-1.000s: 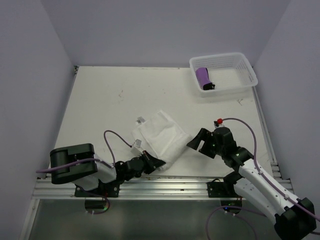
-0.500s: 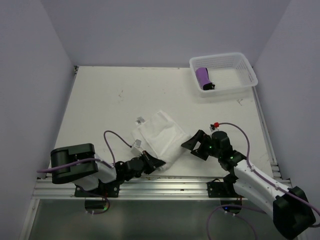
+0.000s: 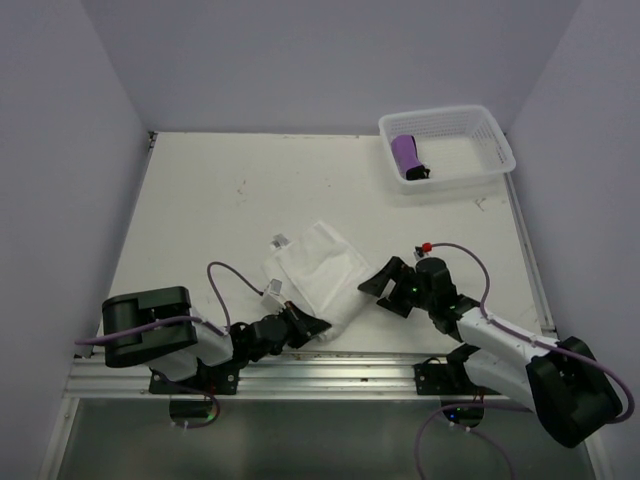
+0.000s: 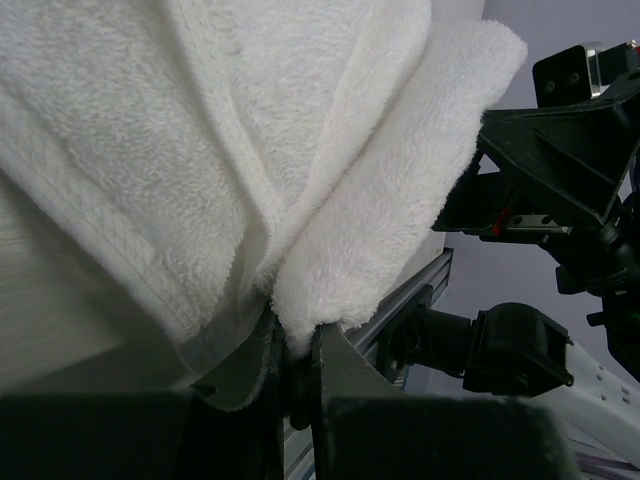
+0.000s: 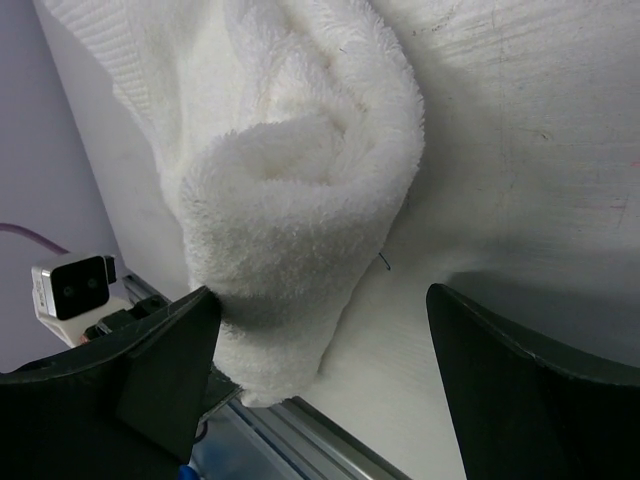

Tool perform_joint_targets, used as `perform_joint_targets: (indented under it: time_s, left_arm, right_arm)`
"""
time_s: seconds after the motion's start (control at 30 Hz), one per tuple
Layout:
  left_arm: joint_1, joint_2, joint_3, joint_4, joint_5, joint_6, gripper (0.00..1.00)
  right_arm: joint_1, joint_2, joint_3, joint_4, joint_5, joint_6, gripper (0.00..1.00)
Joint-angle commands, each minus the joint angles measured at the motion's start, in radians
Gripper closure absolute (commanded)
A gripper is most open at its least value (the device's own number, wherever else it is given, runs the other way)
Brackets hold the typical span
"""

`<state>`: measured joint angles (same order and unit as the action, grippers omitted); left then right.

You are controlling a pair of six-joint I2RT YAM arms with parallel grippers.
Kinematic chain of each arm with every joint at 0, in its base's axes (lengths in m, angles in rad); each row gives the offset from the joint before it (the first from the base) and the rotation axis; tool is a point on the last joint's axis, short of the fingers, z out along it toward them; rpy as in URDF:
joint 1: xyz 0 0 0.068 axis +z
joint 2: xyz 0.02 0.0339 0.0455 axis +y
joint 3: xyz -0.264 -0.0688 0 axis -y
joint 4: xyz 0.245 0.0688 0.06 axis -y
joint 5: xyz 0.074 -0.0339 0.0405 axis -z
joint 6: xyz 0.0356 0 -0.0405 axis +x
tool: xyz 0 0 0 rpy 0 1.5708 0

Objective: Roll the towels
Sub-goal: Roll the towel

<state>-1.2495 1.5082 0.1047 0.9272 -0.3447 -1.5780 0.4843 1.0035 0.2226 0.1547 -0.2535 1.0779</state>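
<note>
While in left jaws, white towel diagonal, far-rightward.

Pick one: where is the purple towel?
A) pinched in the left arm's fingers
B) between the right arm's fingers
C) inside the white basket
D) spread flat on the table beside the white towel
C: in the top view the purple towel lies rolled up at the left end of the basket, in the far right corner of the table and well away from both arms.
</note>
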Motion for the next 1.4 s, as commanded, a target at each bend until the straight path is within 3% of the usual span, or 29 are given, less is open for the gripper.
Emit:
perform_joint_targets:
  time_s: [0.0,0.33,0.43,0.73,0.87,1.03,1.2,1.37]
  left_arm:
    - [0.007,0.053,-0.082,-0.258,0.021,0.029,1.0]
    - [0.01,0.066,-0.088,-0.24,0.026,0.026,1.0]
    - [0.012,0.067,-0.088,-0.238,0.029,0.027,1.0]
    - [0.018,0.078,-0.097,-0.218,0.036,0.024,1.0]
    - [0.018,0.07,-0.1,-0.218,0.035,0.023,1.0]
    - [0.019,0.067,-0.097,-0.222,0.035,0.027,1.0]
    - [0.018,0.047,-0.06,-0.269,0.038,0.062,1.0]
    - [0.018,0.014,-0.022,-0.35,0.026,0.093,1.0]
  right_arm:
    - [0.002,0.041,0.033,0.048,0.016,-0.004,0.14]
    - [0.017,0.208,0.116,0.056,0.062,-0.012,0.15]
    - [0.017,0.242,0.139,0.048,0.092,-0.009,0.19]
    - [0.017,0.369,0.181,0.089,0.134,0.002,0.4]
    - [0.017,0.406,0.228,0.08,0.157,-0.01,0.44]
    - [0.017,0.437,0.294,0.007,0.197,-0.035,0.51]
    - [0.017,0.478,0.394,-0.121,0.235,-0.075,0.7]
    - [0.017,0.5,0.481,-0.227,0.252,-0.114,0.83]
